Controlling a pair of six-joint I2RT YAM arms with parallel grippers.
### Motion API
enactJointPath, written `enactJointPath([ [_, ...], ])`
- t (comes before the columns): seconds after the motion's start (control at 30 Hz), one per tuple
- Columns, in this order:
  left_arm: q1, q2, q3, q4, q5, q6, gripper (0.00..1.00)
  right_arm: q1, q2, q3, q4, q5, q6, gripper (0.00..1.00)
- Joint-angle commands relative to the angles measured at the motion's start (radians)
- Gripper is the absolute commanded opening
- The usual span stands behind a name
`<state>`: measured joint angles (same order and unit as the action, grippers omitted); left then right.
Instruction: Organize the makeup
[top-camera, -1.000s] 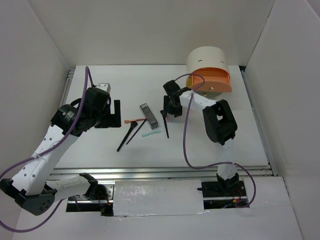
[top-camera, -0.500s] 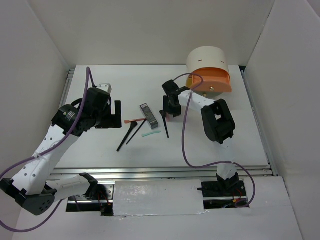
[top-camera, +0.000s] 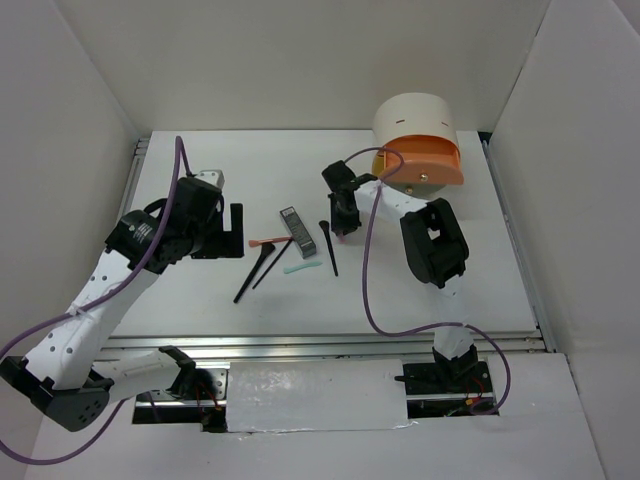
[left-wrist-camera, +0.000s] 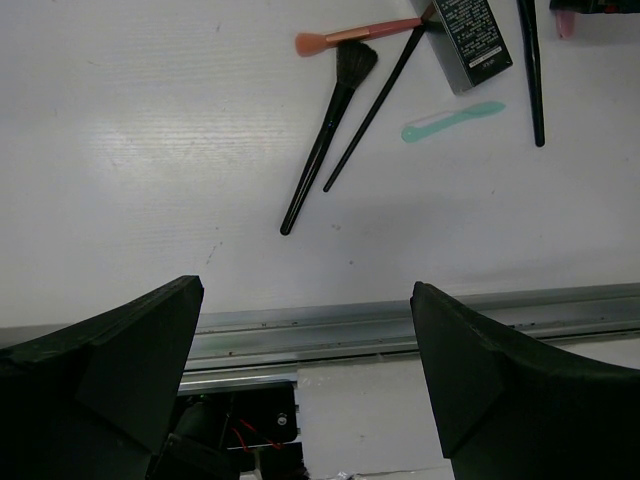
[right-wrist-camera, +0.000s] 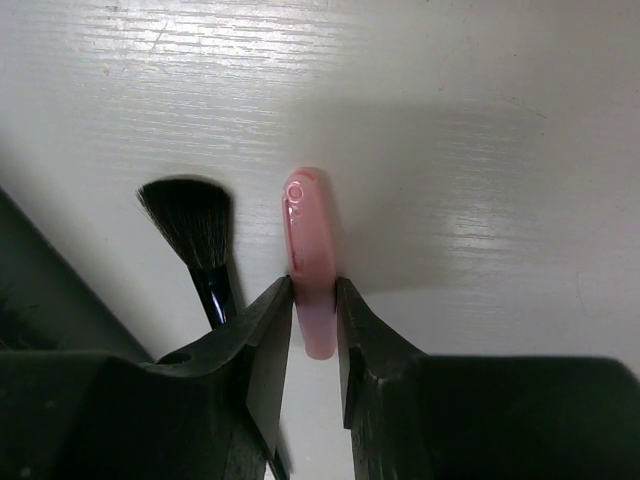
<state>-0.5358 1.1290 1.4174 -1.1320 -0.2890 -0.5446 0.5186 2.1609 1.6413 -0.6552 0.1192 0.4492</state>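
Observation:
My right gripper (right-wrist-camera: 314, 300) is shut on a pale pink stick (right-wrist-camera: 310, 250), held just over the table beside the head of a black brush (right-wrist-camera: 192, 222). In the top view this gripper (top-camera: 342, 218) is right of the makeup cluster: a dark grey box (top-camera: 297, 231), a coral brush (top-camera: 262, 242), two thin black brushes (top-camera: 255, 272), a mint-green stick (top-camera: 301, 268) and another black brush (top-camera: 329, 247). My left gripper (top-camera: 232, 228) is open and empty, left of the cluster. The left wrist view shows the box (left-wrist-camera: 467, 40), mint stick (left-wrist-camera: 452, 120) and black brushes (left-wrist-camera: 330, 135).
A cream round-topped box (top-camera: 415, 122) with an orange drawer front (top-camera: 437, 160) stands at the back right, just behind the right gripper. White walls enclose the table on three sides. A metal rail (top-camera: 330, 340) runs along the near edge.
My right gripper has narrowed around the pink stick. The left arm has barely moved.

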Motion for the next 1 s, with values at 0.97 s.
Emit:
enactJointPath([
  [0.97,-0.003,-0.028,-0.003,0.035,0.019,0.026,0.99,-0.141,-0.469,0.170,-0.087,-0.044,0.078,0.00],
])
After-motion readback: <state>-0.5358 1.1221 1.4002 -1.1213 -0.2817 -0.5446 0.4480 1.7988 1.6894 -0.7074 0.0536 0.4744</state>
